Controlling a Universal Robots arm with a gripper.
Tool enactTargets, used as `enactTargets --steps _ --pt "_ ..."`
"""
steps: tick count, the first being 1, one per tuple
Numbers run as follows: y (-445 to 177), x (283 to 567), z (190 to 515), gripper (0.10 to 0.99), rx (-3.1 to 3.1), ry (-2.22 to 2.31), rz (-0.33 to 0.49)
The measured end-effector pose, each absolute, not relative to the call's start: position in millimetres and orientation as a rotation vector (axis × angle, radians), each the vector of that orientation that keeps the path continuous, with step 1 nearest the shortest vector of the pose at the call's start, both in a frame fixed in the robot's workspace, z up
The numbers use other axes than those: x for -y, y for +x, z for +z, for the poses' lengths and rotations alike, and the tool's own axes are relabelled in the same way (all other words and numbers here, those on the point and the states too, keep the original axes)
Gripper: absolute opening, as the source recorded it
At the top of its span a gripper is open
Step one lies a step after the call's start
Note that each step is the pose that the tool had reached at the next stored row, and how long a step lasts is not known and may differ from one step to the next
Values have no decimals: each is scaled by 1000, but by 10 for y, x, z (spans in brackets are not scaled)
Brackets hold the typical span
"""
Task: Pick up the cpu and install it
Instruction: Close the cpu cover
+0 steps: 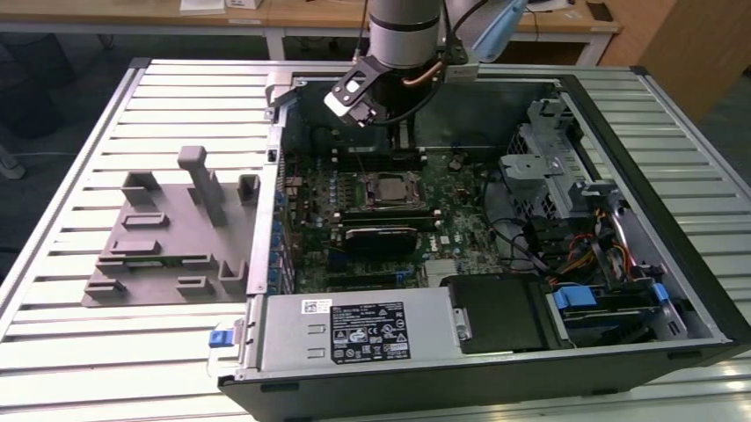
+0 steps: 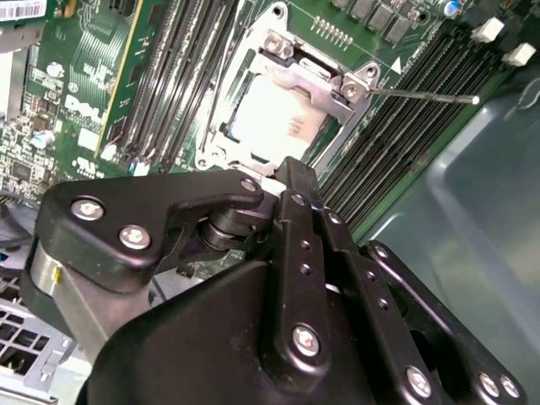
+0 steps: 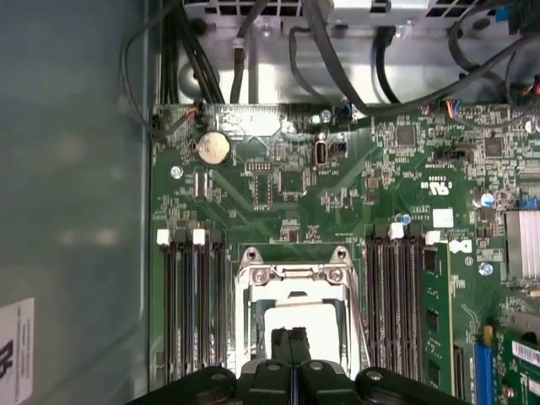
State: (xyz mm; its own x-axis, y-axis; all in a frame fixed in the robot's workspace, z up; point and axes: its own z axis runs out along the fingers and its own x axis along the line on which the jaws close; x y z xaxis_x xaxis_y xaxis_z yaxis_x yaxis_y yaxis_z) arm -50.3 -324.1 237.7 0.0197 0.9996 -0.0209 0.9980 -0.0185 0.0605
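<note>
Gripper fingers are pressed together, pinching nothing, and it hovers just above the socket. There's the cpu, silver top up, lying flat inside that socket's metal frame on the motherboard. Pick and placement look done. The thin lever sticks out sideways, so latching seems left.

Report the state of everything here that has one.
cpu: lying flat in the motherboard socket, metal top exposed.
gripper: shut, empty, raised above the cpu.
socket lever: sticking out sideways over the memory slots, apparently unlatched.
computer case: lying on its side, side panel off, interior open.
</note>
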Motion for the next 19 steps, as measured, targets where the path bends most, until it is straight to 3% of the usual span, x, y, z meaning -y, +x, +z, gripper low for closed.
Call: enactTargets --steps 19 --pt "-600 3244 2259 106 -2183 2179 42"
